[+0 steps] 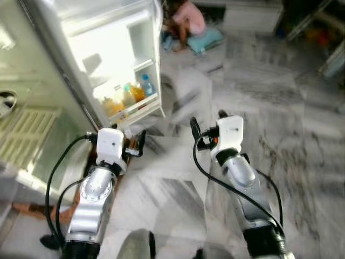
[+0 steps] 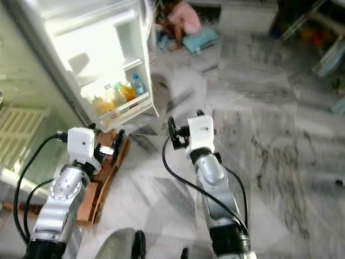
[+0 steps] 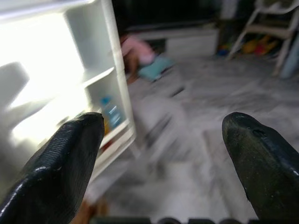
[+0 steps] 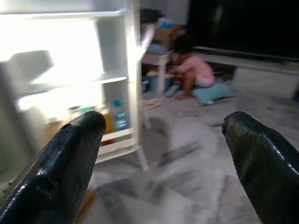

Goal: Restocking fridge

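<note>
Fridge door (image 1: 116,65) open ahead-left of your left gripper (image 3: 163,158); both grippers (image 4: 163,163) spread, empty, over grey marble floor (image 1: 280,135).

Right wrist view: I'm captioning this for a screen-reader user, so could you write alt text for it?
An open fridge door with bottles on its lower shelf stands ahead, seen between the two wide-apart black fingers of the empty right end effector. Beyond it, a person in pink sits on the marble floor by a teal cushion.
</note>
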